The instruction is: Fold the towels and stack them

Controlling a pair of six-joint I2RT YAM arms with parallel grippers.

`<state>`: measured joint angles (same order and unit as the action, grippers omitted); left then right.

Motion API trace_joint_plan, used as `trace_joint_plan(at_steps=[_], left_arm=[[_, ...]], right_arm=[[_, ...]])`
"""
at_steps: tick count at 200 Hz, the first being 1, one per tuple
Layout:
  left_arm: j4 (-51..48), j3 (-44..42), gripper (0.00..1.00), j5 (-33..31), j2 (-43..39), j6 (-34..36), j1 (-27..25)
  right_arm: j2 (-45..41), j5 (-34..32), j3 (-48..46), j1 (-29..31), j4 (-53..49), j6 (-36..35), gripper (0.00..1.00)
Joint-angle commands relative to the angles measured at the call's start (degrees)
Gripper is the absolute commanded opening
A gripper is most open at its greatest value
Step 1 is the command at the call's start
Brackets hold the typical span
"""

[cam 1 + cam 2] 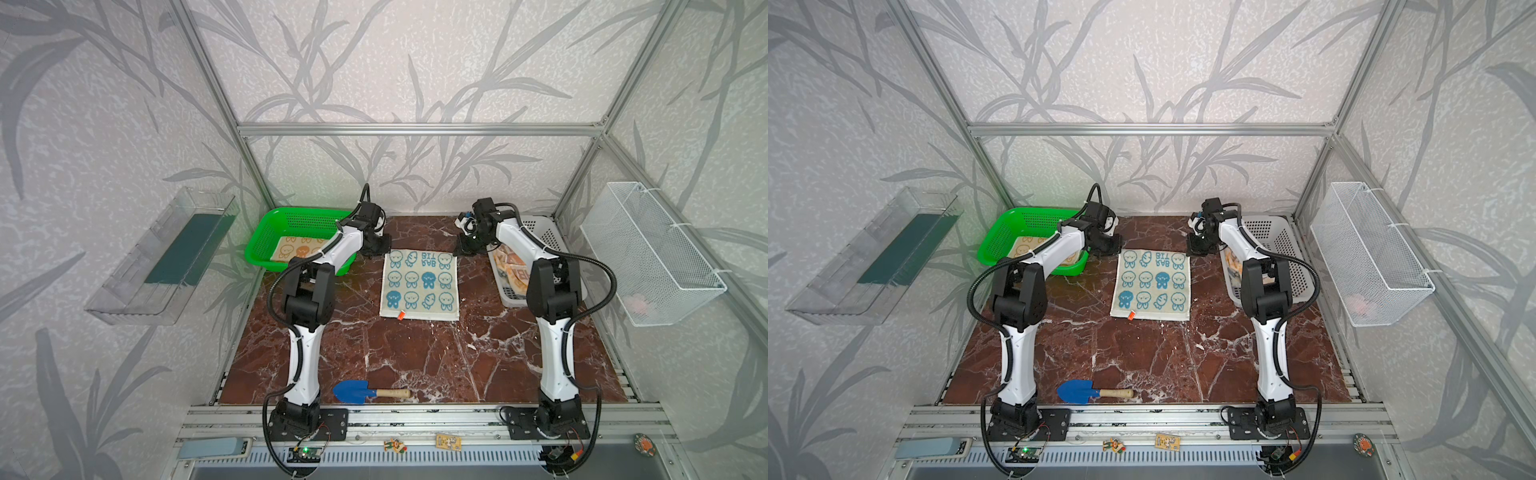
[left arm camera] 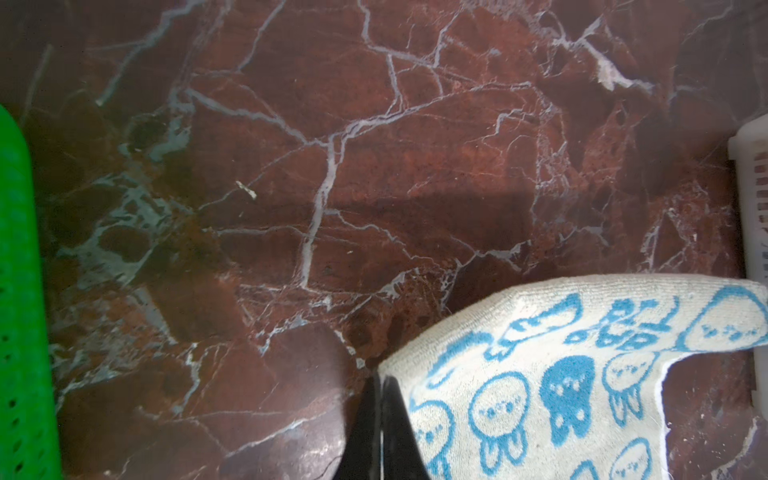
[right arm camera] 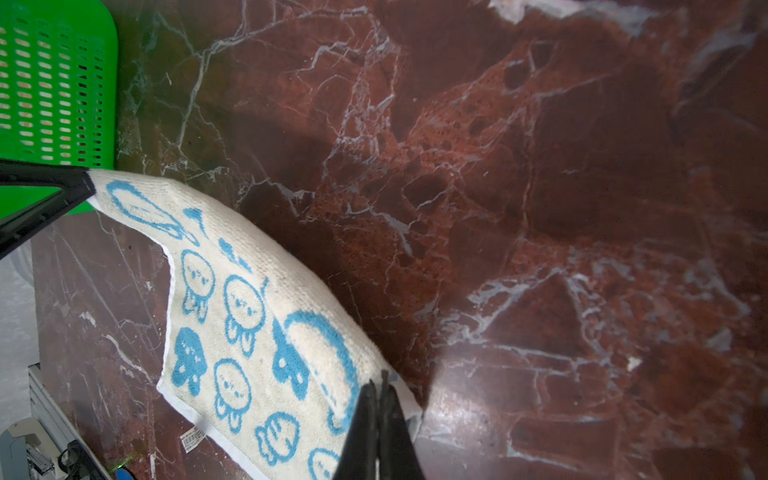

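Note:
The cream towel with blue bunny faces [image 1: 419,284] [image 1: 1152,284] lies spread in the middle of the marble table. My left gripper [image 1: 381,246] [image 1: 1111,245] [image 2: 380,378] is shut on its far left corner, also visible in the right wrist view [image 3: 89,183]. My right gripper [image 1: 463,249] [image 1: 1196,248] [image 3: 380,384] is shut on the far right corner. The far edge sags between them, raised off the table [image 2: 540,316] [image 3: 249,291]. A cream towel with orange bunny faces [image 1: 297,249] [image 1: 1023,249] lies in the green basket. An orange patterned towel [image 1: 513,266] [image 1: 1233,262] sits crumpled in the white basket, mostly behind my right arm.
The green basket [image 1: 291,216] [image 1: 1017,216] [image 2: 20,291] [image 3: 54,83] stands far left, the white basket [image 1: 544,237] [image 1: 1279,241] [image 2: 752,187] far right. A blue trowel [image 1: 365,391] [image 1: 1088,391] lies near the front edge. A wire basket [image 1: 648,253] and a clear tray [image 1: 162,257] hang on the side walls.

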<state>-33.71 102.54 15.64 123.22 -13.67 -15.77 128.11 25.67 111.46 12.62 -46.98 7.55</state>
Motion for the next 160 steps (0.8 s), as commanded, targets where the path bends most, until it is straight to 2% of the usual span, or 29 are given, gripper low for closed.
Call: trace_joint_plan(at_steps=[1, 71, 102, 160], left_arm=[[2.9, -3.5, 0.0, 1.0, -5.0, 0.3, 0.1], [13.2, -23.5, 0.0, 1.3, -18.0, -5.6, 0.0], [18.5, -32.9, 0.0, 2.4, -23.0, -9.2, -0.3], [23.9, -44.8, 0.0, 0.8, -24.9, -12.5, -2.9]], right_arm=[[-5.4, 1.3, -3.6, -0.2, 1.8, 1.5, 0.0], [-15.3, 1.6, -19.2, 0.5, 4.7, 4.6, 0.0], [-19.3, -1.3, -26.5, 1.7, 5.8, 6.1, 0.0], [-23.0, -4.2, -40.1, 3.7, 10.2, 8.2, 0.0]])
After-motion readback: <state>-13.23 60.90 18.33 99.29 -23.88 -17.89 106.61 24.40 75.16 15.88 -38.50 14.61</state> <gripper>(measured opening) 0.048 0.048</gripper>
